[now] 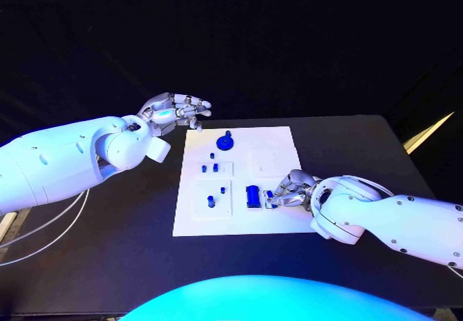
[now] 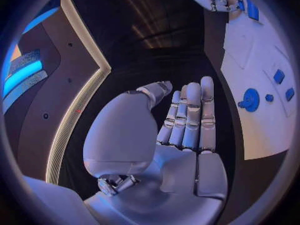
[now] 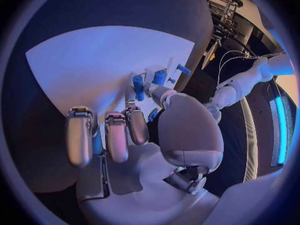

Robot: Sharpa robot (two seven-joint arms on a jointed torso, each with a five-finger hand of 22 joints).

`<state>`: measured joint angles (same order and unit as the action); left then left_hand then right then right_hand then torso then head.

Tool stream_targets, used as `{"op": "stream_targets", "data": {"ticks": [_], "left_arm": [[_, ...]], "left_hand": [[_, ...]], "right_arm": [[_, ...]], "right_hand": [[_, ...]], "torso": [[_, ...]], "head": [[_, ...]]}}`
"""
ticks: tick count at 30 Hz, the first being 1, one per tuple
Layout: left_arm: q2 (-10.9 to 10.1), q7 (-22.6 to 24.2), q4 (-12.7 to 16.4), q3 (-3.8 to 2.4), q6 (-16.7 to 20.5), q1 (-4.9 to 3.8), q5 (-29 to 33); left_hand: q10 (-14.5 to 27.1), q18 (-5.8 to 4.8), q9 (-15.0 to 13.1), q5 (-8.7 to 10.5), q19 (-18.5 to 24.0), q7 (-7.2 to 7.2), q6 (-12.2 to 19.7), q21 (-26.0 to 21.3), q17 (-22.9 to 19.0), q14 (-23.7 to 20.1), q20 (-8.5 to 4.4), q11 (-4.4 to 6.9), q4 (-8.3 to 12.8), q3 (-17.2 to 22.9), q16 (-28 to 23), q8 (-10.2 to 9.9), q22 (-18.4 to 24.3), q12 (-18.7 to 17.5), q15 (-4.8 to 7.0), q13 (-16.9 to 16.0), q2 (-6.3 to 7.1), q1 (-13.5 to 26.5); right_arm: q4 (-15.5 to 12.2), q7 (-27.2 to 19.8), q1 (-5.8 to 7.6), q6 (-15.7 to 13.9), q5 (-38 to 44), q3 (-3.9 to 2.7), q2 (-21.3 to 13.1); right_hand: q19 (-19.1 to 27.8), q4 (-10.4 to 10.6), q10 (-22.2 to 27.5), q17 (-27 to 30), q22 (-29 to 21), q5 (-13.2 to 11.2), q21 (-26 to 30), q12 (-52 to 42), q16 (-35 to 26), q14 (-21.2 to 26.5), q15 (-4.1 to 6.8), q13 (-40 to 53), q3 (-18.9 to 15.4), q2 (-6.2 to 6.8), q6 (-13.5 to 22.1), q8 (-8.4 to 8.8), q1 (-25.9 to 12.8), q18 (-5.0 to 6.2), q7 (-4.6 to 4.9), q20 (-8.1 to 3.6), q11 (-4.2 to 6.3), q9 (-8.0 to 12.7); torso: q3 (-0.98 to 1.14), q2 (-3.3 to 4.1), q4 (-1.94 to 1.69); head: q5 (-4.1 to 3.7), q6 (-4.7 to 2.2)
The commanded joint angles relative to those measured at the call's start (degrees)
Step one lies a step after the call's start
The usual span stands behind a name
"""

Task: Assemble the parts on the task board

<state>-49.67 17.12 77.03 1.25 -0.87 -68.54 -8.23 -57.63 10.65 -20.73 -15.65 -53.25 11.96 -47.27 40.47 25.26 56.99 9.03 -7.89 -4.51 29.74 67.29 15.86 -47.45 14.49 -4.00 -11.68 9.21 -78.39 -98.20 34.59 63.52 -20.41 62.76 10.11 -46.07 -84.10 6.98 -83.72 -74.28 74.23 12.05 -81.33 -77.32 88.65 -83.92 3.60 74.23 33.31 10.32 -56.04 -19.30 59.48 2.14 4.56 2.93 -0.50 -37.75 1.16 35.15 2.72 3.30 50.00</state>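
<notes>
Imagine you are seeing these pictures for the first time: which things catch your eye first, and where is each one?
The white task board lies in the middle of the black table, dotted with small blue parts, the largest a round blue part near its far edge. The right hand rests at the board's near right edge, fingers on a blue block. The left hand hovers off the board's far left corner, holding nothing.

One white task board (image 1: 265, 147) lies on one black desk (image 1: 116, 261); two robot hands; several small blue parts, number unclear.
</notes>
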Motion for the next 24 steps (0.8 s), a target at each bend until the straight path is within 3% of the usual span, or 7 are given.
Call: {"op": "stream_targets", "data": {"ticks": [1, 12, 19, 24], "left_arm": [[0.1, 0.0, 0.0, -0.04, -0.2, -0.03, 0.1], [0.3, 0.0, -0.2, -0.03, -0.3, -0.02, 0.1], [0.3, 0.0, -0.2, -0.03, -0.3, -0.02, 0.1], [0.3, 0.0, -0.2, -0.03, -0.3, -0.02, 0.1]], "left_hand": [[0.5, -0.13, -0.9, -0.18, -0.8, 0.12, 0.8, -0.9, 0.2, -0.4, 0.16, -0.26, -0.5, 0.3, -0.7, 1.5, 0.6, 1.0, 0.08, -0.9, -0.01, 0.5], [0.5, -0.13, -0.9, -0.18, -0.8, 0.12, 0.8, -0.9, 0.2, -0.4, 0.16, -0.26, -0.5, 0.3, -0.7, 1.5, 0.6, 1.0, 0.08, -0.9, -0.01, 0.5], [0.5, -0.13, -0.9, -0.18, -0.8, 0.12, 0.8, -0.9, 0.2, -0.4, 0.16, -0.26, -0.5, 0.3, -0.7, 1.5, 0.6, 1.0, 0.08, -0.9, -0.01, 0.5], [0.5, -0.13, -0.9, -0.18, -0.8, 0.12, 0.8, -0.9, 0.2, -0.4, 0.16, -0.26, -0.5, 0.3, -0.7, 1.5, 0.6, 1.0, 0.08, -0.9, -0.01, 0.5]], "right_arm": [[-0.1, -0.1, -0.06, -0.3, 0.2, 0.00, 0.1], [-0.4, -0.6, -0.10, -0.9, 0.6, 0.00, 0.1], [-0.5, -0.6, -0.12, -0.9, 0.9, 0.00, 0.1], [-0.4, -0.6, -0.12, -0.9, 1.0, 0.00, 0.1]], "right_hand": [[-4.1, 0.7, -1.4, -13.0, 13.9, -0.6, -0.8, -1.3, -0.1, -5.5, 0.22, 9.7, 1.6, -0.92, -0.9, -1.58, -1.6, -0.70, -0.30, -0.69, 0.60, -1.0], [-4.1, 1.1, -1.5, -13.0, 13.9, -1.2, -0.9, -1.4, -0.1, -5.5, 0.26, 9.7, 1.2, -0.29, -1.1, -1.70, -3.3, -0.71, -0.33, -0.71, 0.63, -1.1], [-4.1, 2.1, -1.5, -13.0, 13.9, -4.3, -0.9, -1.4, -0.1, -5.5, 0.22, 9.7, 0.1, 0.81, -1.3, -1.65, -5.9, -0.72, -0.31, -0.68, 0.59, -1.1], [-4.1, 2.3, -1.5, -13.0, 13.9, -5.1, -0.9, -1.3, -0.1, -5.5, 0.22, 9.7, -0.2, 0.97, -1.3, -1.63, -6.5, -0.71, -0.31, -0.68, 0.58, -1.1]], "torso": [[0.02, 0.06, -0.02], [0.04, 0.02, -0.02], [0.05, -0.02, 0.02], [0.07, 0.00, 0.04]], "head": [[0.05, 0.00], [0.24, 0.00], [0.34, 0.00], [0.34, 0.00]]}}
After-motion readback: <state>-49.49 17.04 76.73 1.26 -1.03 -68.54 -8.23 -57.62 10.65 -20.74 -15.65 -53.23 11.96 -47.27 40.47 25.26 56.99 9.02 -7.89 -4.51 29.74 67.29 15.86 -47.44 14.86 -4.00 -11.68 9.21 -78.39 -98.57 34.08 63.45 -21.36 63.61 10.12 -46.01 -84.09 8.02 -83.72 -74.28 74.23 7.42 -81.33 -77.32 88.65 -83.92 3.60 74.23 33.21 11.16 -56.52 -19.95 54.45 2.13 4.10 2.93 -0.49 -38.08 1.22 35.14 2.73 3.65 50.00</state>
